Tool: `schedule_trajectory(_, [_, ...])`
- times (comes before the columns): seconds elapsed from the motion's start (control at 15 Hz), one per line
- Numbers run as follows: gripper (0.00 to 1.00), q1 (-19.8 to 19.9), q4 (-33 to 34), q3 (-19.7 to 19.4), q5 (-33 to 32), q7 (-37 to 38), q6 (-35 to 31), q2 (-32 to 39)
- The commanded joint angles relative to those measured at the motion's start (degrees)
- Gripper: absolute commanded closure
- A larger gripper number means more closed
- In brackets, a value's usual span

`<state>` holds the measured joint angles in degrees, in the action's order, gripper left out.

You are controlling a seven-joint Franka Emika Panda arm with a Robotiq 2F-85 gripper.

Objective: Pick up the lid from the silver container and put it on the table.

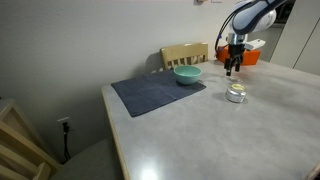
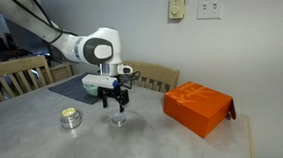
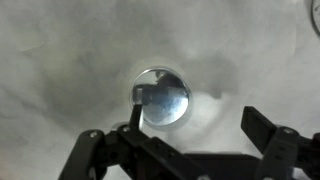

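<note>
The lid (image 3: 165,98) is a small round silver cap lying flat on the pale table (image 3: 60,60), seen from above in the wrist view. It also shows in an exterior view (image 2: 118,119), right under my gripper. My gripper (image 3: 198,105) is open and holds nothing. One fingertip overlaps the lid's edge in the picture and the other stands well off to the side. The silver container (image 2: 71,118) stands uncovered a short way from the lid, and also shows in the other exterior view (image 1: 236,94). There my gripper (image 1: 232,68) hangs just beyond it.
A teal bowl (image 1: 187,74) sits on a dark blue-grey mat (image 1: 155,93). An orange box (image 2: 197,107) lies on the table close to the gripper. Wooden chairs (image 1: 185,53) stand at the table's far edge.
</note>
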<state>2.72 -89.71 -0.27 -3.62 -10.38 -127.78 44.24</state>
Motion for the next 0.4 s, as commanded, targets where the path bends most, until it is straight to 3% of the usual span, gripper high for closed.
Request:
schedule_trajectory(0.0, [0.00, -0.40, -10.07, -0.22, -1.31, 0.57, -4.89, -7.32])
schedule_trajectory(0.13, [0.00, 0.03, -12.04, 0.39, -0.56, -0.02, -4.91, -9.13])
schedule_trajectory(0.2, [0.00, -0.17, -6.81, 0.19, -0.66, 0.23, -2.91, -5.33])
schedule_trajectory(0.33, [0.00, -0.18, -8.58, 0.19, -0.65, 0.23, -2.98, -6.89])
